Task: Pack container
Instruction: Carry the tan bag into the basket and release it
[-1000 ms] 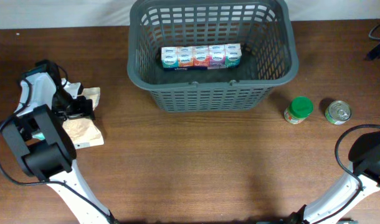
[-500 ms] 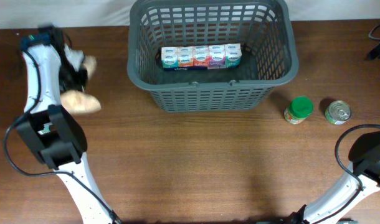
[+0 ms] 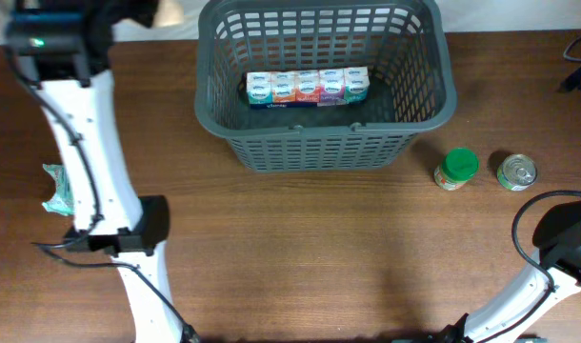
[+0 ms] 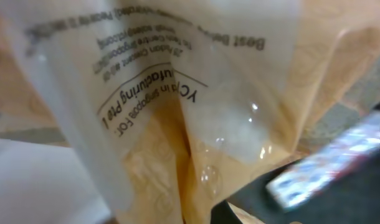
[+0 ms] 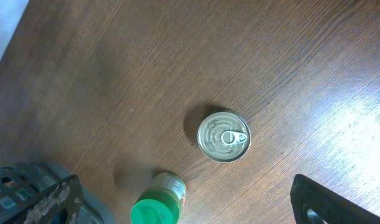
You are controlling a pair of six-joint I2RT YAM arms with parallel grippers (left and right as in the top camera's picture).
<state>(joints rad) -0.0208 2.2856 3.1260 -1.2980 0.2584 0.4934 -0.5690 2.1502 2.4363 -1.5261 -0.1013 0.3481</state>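
Dark grey slotted basket (image 3: 324, 148) upright on table (image 3: 319, 257), far side; handles seemingly down.

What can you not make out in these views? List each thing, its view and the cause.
Left gripper: overhead, cut by the top edge; left wrist, the bag hides its fingers.
Bag print: left wrist, blurred and too close to read whole.
Jar: right wrist, cut by the bottom edge.
Teal scrap: overhead, partly behind the left arm, too small to identify.

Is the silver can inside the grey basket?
No, the round silver tin can stands on the wooden table, outside the grey plastic basket.
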